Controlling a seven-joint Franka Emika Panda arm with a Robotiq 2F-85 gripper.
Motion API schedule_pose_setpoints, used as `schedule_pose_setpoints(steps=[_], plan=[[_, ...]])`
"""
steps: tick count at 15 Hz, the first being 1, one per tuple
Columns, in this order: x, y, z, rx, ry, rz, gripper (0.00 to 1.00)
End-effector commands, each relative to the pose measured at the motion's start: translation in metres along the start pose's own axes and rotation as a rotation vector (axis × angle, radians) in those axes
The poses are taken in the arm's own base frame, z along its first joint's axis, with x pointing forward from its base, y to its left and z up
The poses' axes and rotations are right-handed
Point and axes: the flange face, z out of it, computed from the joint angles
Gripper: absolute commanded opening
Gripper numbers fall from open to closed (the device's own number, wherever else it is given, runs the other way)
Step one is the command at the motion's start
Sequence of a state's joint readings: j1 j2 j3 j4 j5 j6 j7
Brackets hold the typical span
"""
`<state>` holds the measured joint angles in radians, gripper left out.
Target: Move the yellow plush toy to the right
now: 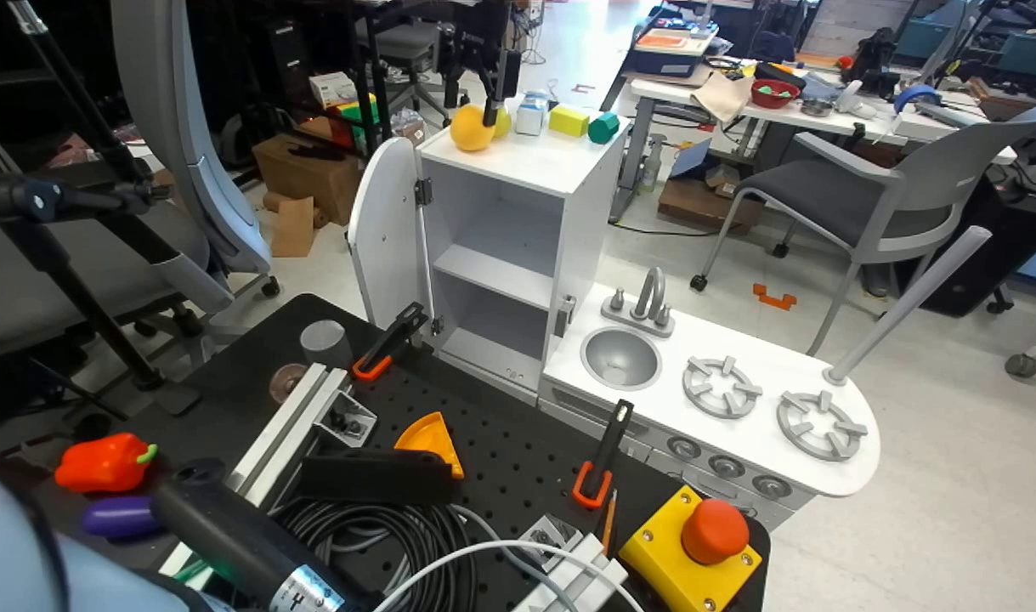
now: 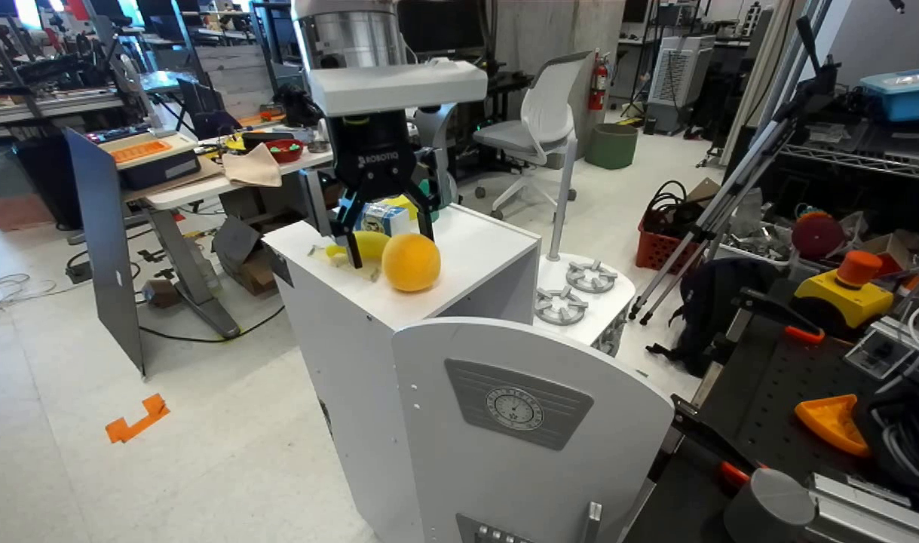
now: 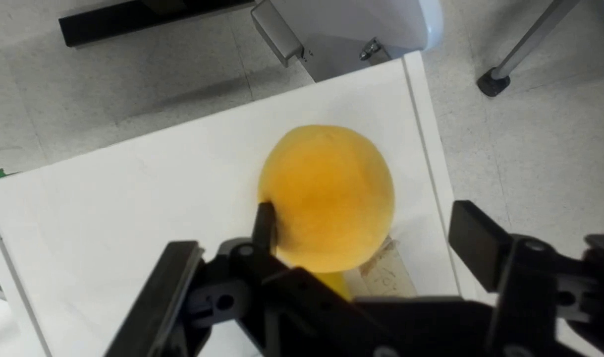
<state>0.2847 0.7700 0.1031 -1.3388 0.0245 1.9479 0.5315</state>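
1. Gripper (image 2: 391, 250): hangs over the cabinet top (image 2: 470, 249) with fingers (image 3: 267, 225) spread wide, clasping nothing.
2. Yellow plush toy (image 3: 326, 193): taken to be the round, orange-tinged one. Sits on the cabinet top, near the corner where the cabinet door (image 1: 388, 238) hangs; visible in both exterior views too.
3. Key relation: lies off to one side of the line between the fingertips, not squarely centred. In the wrist view, shows hard by the finger at picture left, with overlapping edges, and with a plain gap to the finger at picture right. Cannot tell whether touching that nearer finger.
4. Round, so without any long axis to line up with. Only one arm to choose from.
5. Pose: points down, roughly upright, with fingertips low; cannot tell whether touching the cabinet top. In an exterior view, sets one finger in front of the yellow elongated item (image 2: 374, 243) and the other just beyond the toy.
6. Next, by judgement: shift toward the toy until centred between the fingers, then close. Beware of catching the elongated item, close beside.
7. Farther along the cabinet top, toward picture right in an exterior view: carton (image 1: 531, 115), yellow block (image 1: 568, 121) and teal piece (image 1: 603, 127). Likely to crowd the placing, if meant by "right".
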Motion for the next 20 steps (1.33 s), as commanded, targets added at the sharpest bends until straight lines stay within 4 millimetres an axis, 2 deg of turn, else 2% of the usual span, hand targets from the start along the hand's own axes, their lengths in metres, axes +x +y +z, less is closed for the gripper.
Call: schedule_pose_setpoints(steps=[1, 8, 9, 10, 11, 12, 16, 18, 20], plan=[[0.001, -0.003, -0.007, 0.007, -0.034, 0.03, 0.56], [-0.002, 0.01, -0.014, -0.003, -0.111, 0.053, 0.05], [-0.003, 0.012, -0.016, -0.007, -0.125, 0.058, 0.02], [-0.004, 0.015, -0.018, -0.008, -0.135, 0.063, 0.01], [-0.004, 0.019, -0.021, -0.007, -0.141, 0.075, 0.04], [-0.005, 0.023, -0.025, -0.01, -0.141, 0.083, 0.04], [-0.001, 0.053, -0.042, -0.024, -0.084, 0.154, 0.04], [0.007, 0.072, -0.053, -0.02, -0.044, 0.208, 0.04], [0.023, 0.092, -0.06, -0.008, -0.011, 0.277, 0.04]])
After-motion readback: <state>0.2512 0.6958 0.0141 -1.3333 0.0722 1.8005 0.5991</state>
